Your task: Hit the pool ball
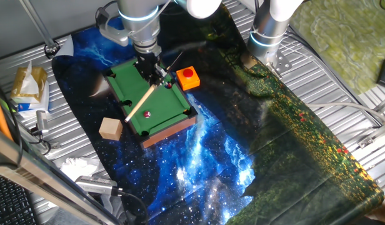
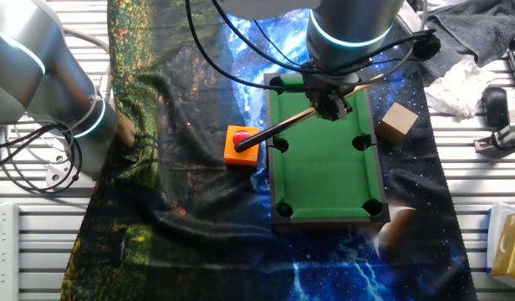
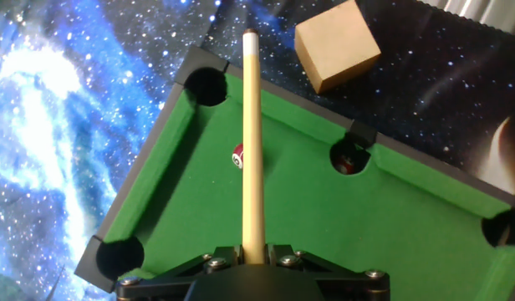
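Right beside pool ball (image 3: 237, 155): cue (image 3: 252, 142); cube (image 3: 337, 44) off-table.

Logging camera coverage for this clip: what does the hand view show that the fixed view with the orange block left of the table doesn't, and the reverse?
Hand view only: the pool ball beside the cue, and a dark red ball in a side pocket.

That fixed view only: the orange block with red button and a second arm.

Both: green pool table, wooden cube, the cue held in the gripper.
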